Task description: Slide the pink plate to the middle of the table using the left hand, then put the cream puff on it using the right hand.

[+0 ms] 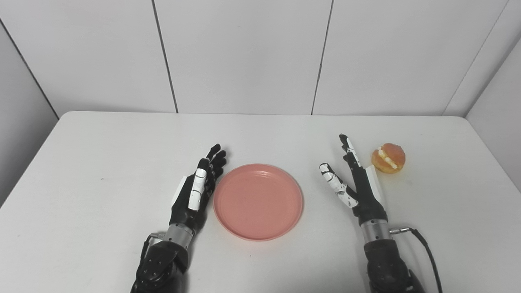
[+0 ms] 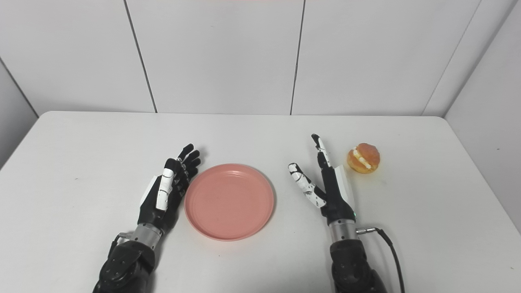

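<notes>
Table: You are looking down at a plain white rectangular table (image 1: pixel 101 171) with rounded far corners, set against white wall panels (image 1: pixel 244 53) divided by dark vertical seams.

Plate: A round, shallow pink plastic plate (image 1: pixel 258 201) lies flat near the middle of the table, a little toward your side. Nothing rests on it.

Left hand: Your black robotic left hand (image 1: pixel 196 191), with a white strip along one finger, sits just beside the plate's left rim. It stands on edge, palm turned toward the plate, fingers straight and close together, pointing away from you. It grasps nothing. Whether its fingers actually touch the rim cannot be told from either view.

Right hand: Your black-and-white right hand (image 2: pixel 328 185) is to the right of the plate, apart from it. It is released and holds nothing. Its fingers point away from you and its white, speckled thumb is spread out to the left.

Cream puff: A small round golden-brown cream puff (image 2: pixel 363 158), with a band of white cream showing through its split, sits on the table just to the right of the right hand's fingers, not touching them. It is well apart from the plate.

Cable: A thin black cable (image 1: pixel 423 248) plugs into the right wrist and trails toward the bottom edge.
</notes>
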